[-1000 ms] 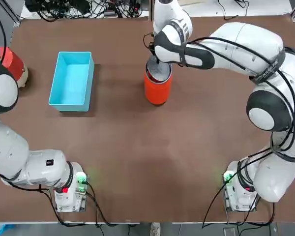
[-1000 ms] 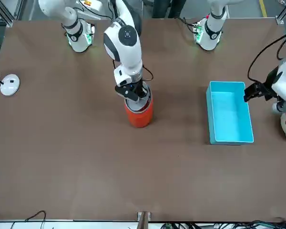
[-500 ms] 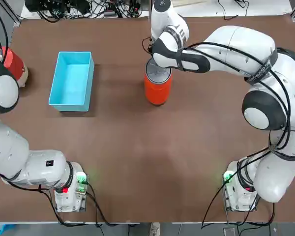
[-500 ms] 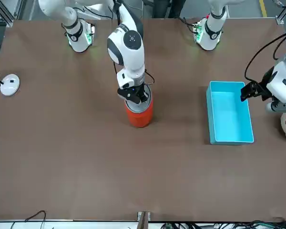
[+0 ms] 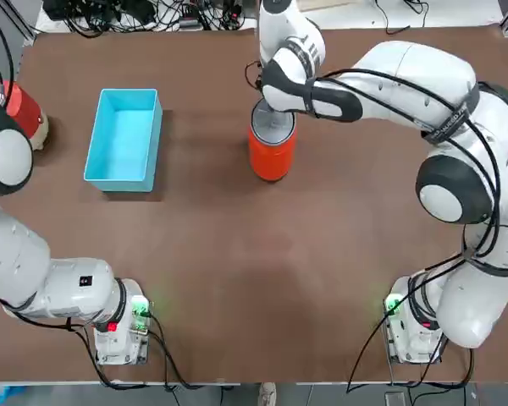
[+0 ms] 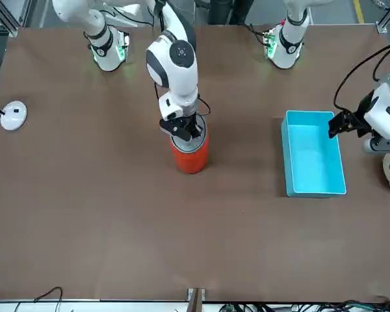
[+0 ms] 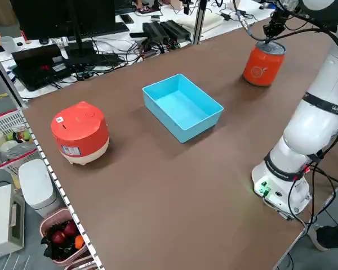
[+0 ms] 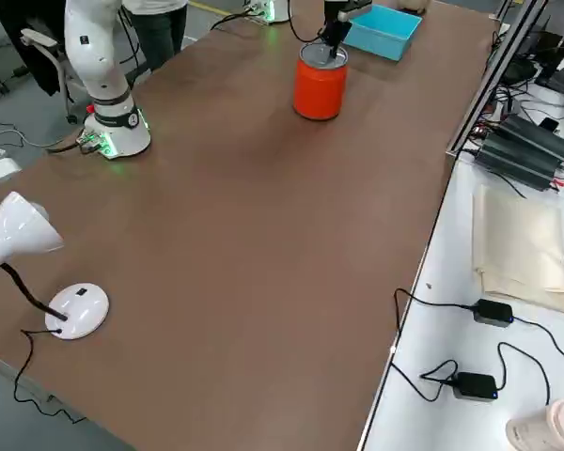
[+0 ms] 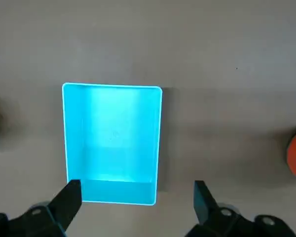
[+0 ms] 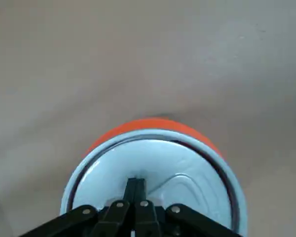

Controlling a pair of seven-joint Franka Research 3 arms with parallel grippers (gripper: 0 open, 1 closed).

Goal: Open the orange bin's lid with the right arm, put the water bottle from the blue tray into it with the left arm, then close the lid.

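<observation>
there, the right tool [image 10: 135, 185], pinched closed, touches the lid [image 10: 187, 173]; left tool [image 9: 135, 197] gapes wide.

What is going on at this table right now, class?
The right gripper, fingers shut, rests on the grey lid of the orange bin. The left gripper hovers open by the far end of the blue tray, which looks empty; no bottle is visible in any view.

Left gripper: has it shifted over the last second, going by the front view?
Yes. The left gripper now overlaps the blue tray's right wall near its far corner; a second ago it hung slightly farther right. Its fingers are open.
</observation>
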